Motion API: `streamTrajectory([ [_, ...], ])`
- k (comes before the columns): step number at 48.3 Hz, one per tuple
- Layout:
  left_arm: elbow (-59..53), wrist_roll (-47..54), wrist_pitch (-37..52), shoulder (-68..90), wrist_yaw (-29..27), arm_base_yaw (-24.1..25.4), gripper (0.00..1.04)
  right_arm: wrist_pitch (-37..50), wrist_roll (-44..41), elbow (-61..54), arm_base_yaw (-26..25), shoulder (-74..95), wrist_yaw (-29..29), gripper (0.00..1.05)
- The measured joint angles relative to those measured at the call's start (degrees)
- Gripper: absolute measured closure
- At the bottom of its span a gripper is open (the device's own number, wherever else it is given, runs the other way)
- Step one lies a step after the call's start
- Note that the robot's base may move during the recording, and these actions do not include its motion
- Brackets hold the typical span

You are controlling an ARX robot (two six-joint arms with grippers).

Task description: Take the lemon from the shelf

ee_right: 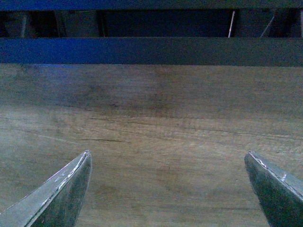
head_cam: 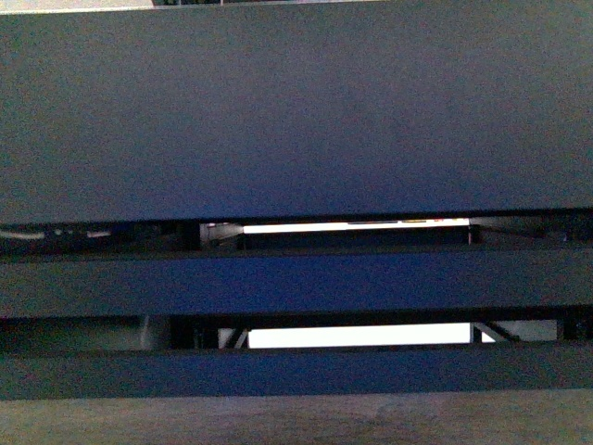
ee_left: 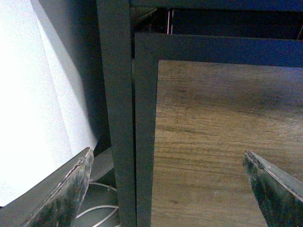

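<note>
The left pincer [ee_left: 166, 152] is spread wide and holds nothing. The right pincer [ee_right: 168, 153] is spread wide too, with nothing in it. Brown wood [ee_right: 151, 113] lies under both. The black shelf [head_cam: 296, 111] is very close in front. A white thing [ee_left: 33, 94] is beside its leg. I cannot tell where the lemon is.

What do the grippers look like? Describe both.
Only the fingers show. The left gripper has two dark grey, wedge-shaped fingers tapering to points, scuffed, with pale worn edges. The right gripper has matching grey fingers. No cables or markings are visible; the front view shows neither arm.
</note>
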Motion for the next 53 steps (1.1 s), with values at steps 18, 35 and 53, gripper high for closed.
streamTrajectory([
  [18,0.0,0.0,0.0,0.0,0.0,0.0,0.08,0.0,0.0,0.0,0.0,-0.1,0.0,0.08],
  [35,0.0,0.0,0.0,0.0,0.0,0.0,0.08,0.0,0.0,0.0,0.0,-0.1,0.0,0.08],
  [53,0.0,0.0,0.0,0.0,0.0,0.0,0.08,0.0,0.0,0.0,0.0,-0.1,0.0,0.08],
])
